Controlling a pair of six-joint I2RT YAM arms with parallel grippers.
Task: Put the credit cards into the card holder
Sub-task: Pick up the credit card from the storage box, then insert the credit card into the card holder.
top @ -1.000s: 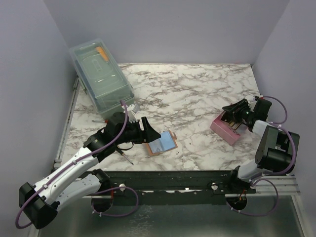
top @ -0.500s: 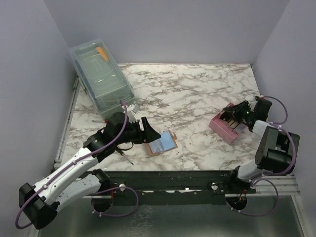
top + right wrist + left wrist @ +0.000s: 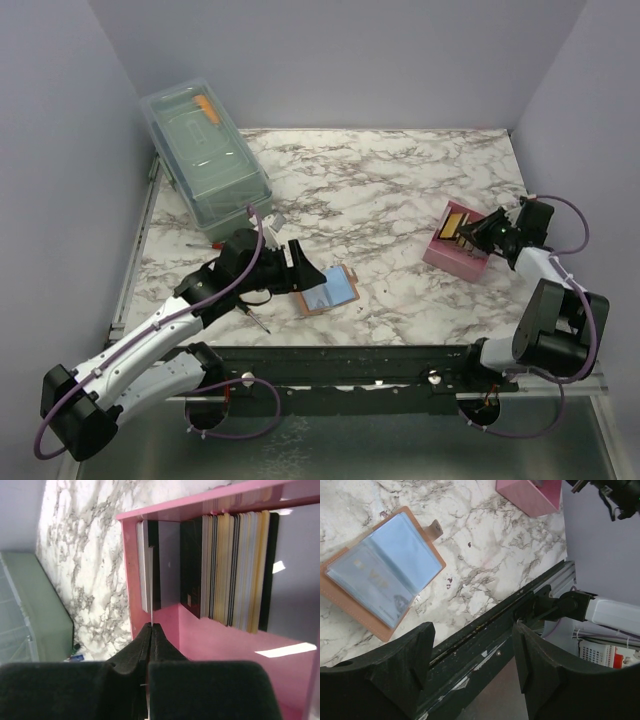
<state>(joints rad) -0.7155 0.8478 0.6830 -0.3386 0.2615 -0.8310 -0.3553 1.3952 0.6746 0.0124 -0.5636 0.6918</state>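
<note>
Light is even and bright from above. My left fingers (image 3: 375, 680) loom dark and blurred; glare streaks the pink tray (image 3: 210, 645).

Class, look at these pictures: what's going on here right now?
The right tool is shut on the edge of a thin pale card standing in the pink tray, beside the other cards. The left tool hovers open by the card holder, which lies unfolded on the marble table.
</note>
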